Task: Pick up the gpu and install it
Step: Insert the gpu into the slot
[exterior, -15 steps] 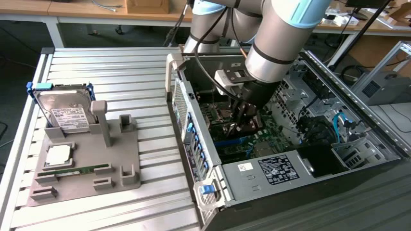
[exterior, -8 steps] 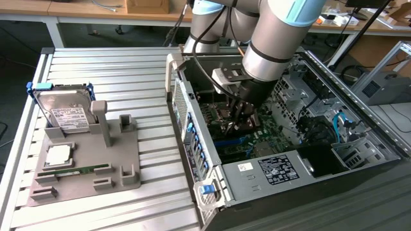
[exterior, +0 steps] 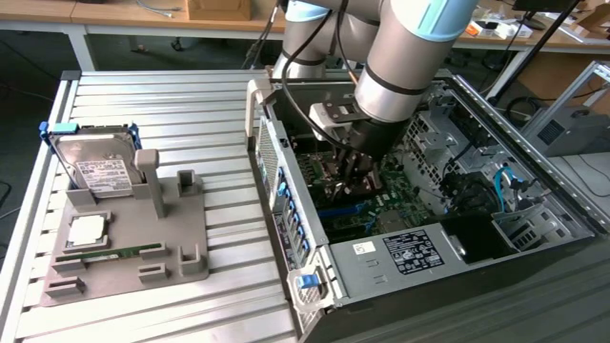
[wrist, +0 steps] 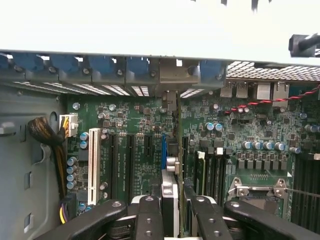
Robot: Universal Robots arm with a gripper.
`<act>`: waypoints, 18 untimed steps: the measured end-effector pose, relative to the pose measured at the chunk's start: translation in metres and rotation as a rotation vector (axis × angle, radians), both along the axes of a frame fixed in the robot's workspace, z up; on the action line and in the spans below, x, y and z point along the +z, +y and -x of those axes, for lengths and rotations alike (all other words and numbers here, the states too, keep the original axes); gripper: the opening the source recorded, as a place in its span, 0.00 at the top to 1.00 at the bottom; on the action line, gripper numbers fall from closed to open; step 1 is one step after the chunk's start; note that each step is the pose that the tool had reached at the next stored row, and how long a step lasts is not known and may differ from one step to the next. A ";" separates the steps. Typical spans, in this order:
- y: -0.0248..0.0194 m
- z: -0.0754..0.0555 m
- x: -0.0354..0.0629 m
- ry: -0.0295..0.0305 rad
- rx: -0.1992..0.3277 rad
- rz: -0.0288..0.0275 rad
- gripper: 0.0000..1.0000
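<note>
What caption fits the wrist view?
Gripper holding the gpu edge-on over the motherboard slots.

A: Where is room left inside the case (exterior: 533, 236)?

B: Little is left. The gripper (exterior: 355, 187) is hemmed between the rear slot wall (exterior: 276, 179) and the drive cage (exterior: 443, 136).

A: And below it?

B: The board (wrist: 135, 150) is crowded with slots (wrist: 94, 165); cables (wrist: 47, 135) are bunched beside them. The grey stand (exterior: 133, 243) is left well apart.
</note>
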State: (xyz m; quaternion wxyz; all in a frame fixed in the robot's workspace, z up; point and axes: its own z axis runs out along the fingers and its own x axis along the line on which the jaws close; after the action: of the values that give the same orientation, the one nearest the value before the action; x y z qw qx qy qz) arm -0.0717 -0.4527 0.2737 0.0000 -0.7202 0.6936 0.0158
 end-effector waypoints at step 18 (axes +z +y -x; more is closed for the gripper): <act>0.0000 0.006 -0.0013 -0.0001 0.000 0.0012 0.73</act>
State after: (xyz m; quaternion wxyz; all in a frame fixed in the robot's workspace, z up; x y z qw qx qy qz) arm -0.0777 -0.4526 0.2725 -0.0004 -0.7201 0.6937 0.0154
